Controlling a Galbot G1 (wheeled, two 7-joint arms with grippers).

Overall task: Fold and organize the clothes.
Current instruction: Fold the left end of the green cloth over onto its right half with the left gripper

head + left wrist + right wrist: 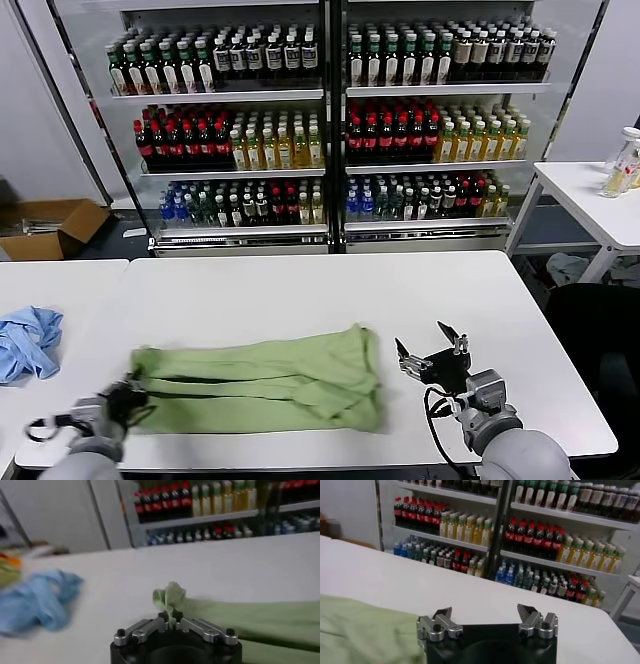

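Green shirt [265,385] corner in left tool [170,616]; right tool [432,349] spread.

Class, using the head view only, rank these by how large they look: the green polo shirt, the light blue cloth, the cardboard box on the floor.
1. Green polo shirt, clearly largest.
2. Cardboard box and light blue cloth look alike; the box sits farther away and the frame edge crops both, so no ranking.

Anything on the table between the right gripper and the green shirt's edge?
No. In the head view only a short strip of bare white table separates the open right gripper from the polo shirt.
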